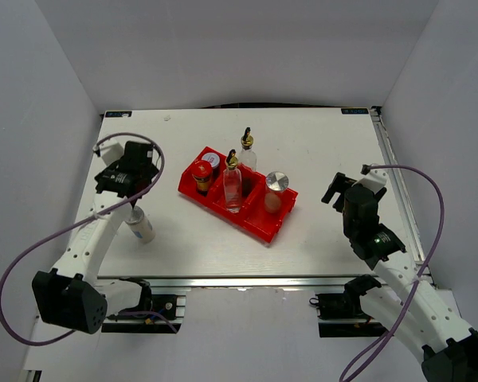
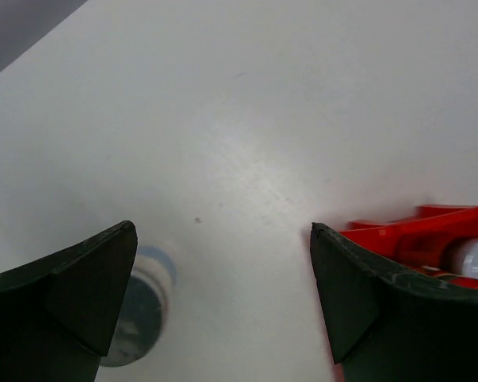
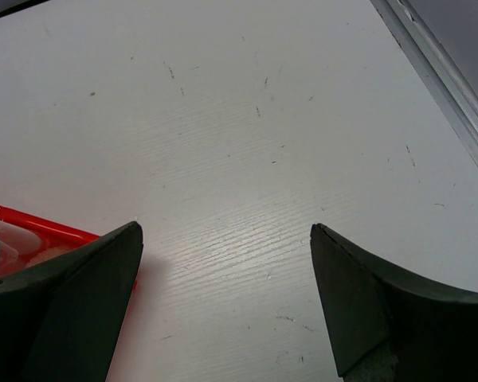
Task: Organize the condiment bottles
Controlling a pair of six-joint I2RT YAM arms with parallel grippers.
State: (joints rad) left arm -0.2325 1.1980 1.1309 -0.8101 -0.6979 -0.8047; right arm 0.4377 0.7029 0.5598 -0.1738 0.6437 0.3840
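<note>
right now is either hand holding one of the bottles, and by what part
Nothing is held. The left hand and the right hand both stand open and empty.

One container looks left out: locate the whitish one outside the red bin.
Top view: the whitish container is on the table's left side, beside the left arm, well left of the red bin.
</note>
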